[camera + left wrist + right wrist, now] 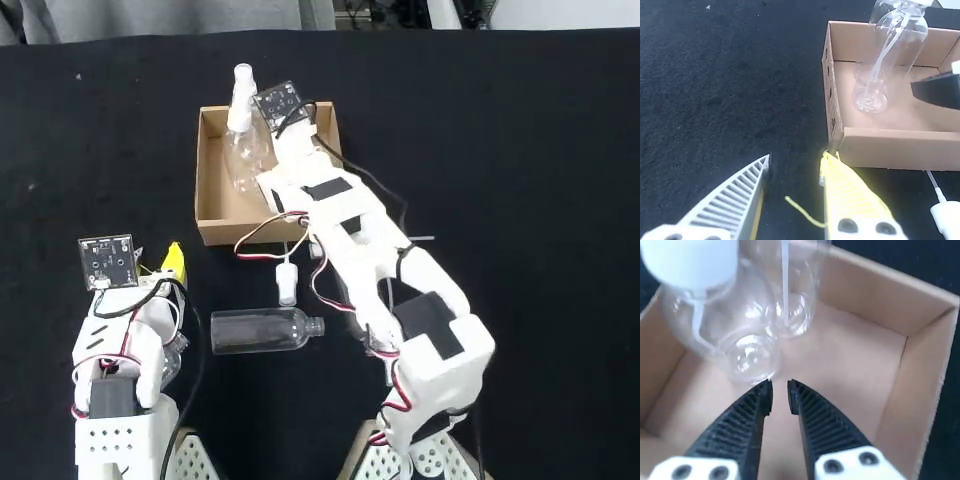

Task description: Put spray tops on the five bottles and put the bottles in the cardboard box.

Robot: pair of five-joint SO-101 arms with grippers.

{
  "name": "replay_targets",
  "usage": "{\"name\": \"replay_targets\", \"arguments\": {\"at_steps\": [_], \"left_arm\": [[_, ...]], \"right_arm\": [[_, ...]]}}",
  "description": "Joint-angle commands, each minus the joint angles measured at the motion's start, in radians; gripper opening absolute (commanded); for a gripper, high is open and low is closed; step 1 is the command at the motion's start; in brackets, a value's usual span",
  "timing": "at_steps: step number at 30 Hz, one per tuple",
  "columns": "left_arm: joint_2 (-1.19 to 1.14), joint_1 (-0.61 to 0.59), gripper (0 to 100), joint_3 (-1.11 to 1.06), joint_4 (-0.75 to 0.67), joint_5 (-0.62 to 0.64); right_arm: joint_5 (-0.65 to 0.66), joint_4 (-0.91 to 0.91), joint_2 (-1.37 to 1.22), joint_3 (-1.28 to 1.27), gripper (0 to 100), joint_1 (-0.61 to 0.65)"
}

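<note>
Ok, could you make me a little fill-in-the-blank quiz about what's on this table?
1. The bottle lying on the table has a bare neck; a ___ lies loose beside it.
2. The capped bottles stand inside the cardboard ___.
3. The right gripper hangs beside them, holding ___.
Missing words: spray top; box; nothing.

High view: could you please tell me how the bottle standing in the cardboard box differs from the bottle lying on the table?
The bottle in the box stands upright inside the cardboard box; the bottle on the table lies on its side. The bottle in the box wears a fitted spray top; the bottle on the table has a bare neck, a loose spray top beside it. Both are clear plastic.
</note>
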State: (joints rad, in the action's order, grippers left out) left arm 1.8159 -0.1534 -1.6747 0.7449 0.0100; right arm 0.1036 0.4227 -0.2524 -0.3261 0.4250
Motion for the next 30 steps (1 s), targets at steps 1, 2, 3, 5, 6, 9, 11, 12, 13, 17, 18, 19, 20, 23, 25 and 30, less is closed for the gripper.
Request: {"name": "replay_targets", "arguments": {"at_steps": [1,2,3,5,6,9,11,12,13,17,18,19,20,23,25,30], "left_arm": [[0.008,-0.010,16,-0.025,0.005,0.003],[0.008,-0.012,16,-0.025,0.005,0.003],[0.008,-0.021,16,-0.025,0.002,0.003],[0.008,-0.042,16,-0.025,-0.003,0.005],[0.008,-0.044,16,-0.025,-0.003,0.006],[0.008,-0.044,16,-0.025,-0.003,0.008],[0.008,-0.044,16,-0.025,-0.003,0.008],[0.008,-0.044,16,-0.025,-0.003,0.009],[0.009,-0.044,16,-0.025,-0.003,0.009],[0.009,-0.044,16,-0.025,-0.003,0.009],[0.009,-0.045,16,-0.025,-0.005,0.009],[0.009,-0.047,16,-0.025,-0.009,0.011],[0.009,-0.050,16,-0.025,-0.021,0.011],[0.009,-0.051,16,-0.025,-0.028,0.011],[0.009,-0.051,16,-0.025,-0.028,0.011],[0.009,-0.051,16,-0.025,-0.026,0.011]], "right_arm": [[-0.002,0.074,0.133,0.015,1.5,0.014],[-0.002,0.092,0.148,0.015,1.5,0.014],[0.000,0.107,0.163,0.015,1.5,0.014],[0.000,0.135,0.189,0.015,1.5,0.014],[0.000,0.153,0.203,0.016,1.5,0.014],[0.002,0.216,0.257,0.021,1.6,0.009],[0.002,0.258,0.303,0.021,1.6,-0.002],[0.002,0.275,0.329,0.021,1.6,-0.003],[0.002,0.298,0.352,0.021,1.6,-0.005],[0.002,0.410,0.435,0.018,1.7,-0.017],[0.002,0.439,0.452,0.016,1.9,-0.017],[0.002,0.466,0.466,0.015,3.2,-0.017],[0.002,0.500,0.478,0.013,5.6,-0.017],[-0.002,0.609,0.516,0.015,13.8,-0.014],[-0.006,0.674,0.541,0.015,17.5,-0.014],[-0.008,0.778,0.575,0.013,18.6,-0.012]]}}
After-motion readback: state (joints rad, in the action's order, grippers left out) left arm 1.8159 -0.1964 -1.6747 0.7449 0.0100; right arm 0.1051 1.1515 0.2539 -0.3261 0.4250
